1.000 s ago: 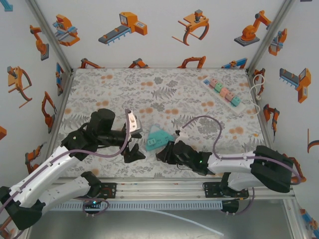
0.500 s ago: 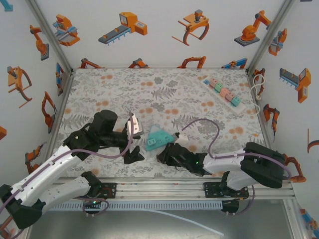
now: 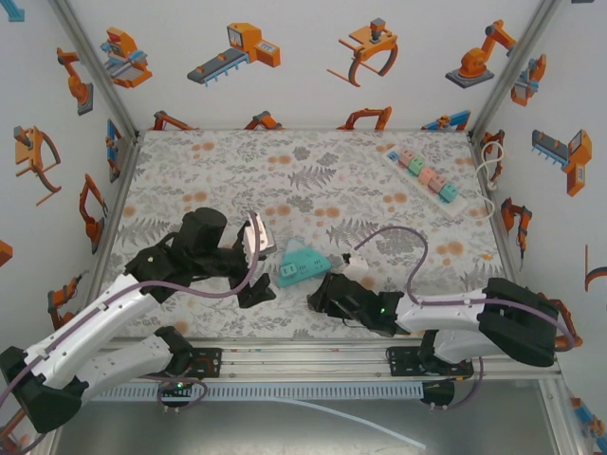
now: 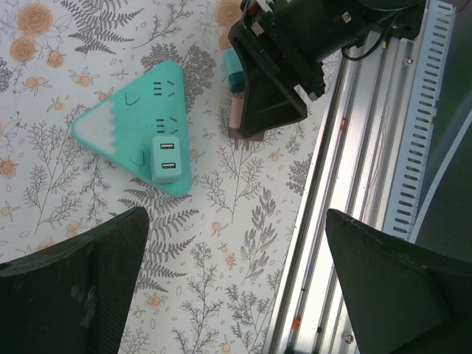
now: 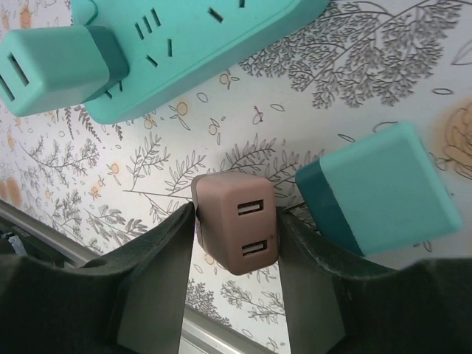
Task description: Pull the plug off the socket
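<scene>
Right gripper (image 5: 234,247) releases brown plug (image 5: 237,221), already out of socket (image 5: 206,33), left gripper (image 4: 236,228) jaws wide open; next probably pull plugged-in teal plug (image 5: 51,63).

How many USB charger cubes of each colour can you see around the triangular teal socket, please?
Teal: 2, the plugged teal cube in the triangular socket and the loose teal cube lying beside it.
Brown: 1, the brown cube between the fingers of the right gripper.
Total: 3
</scene>
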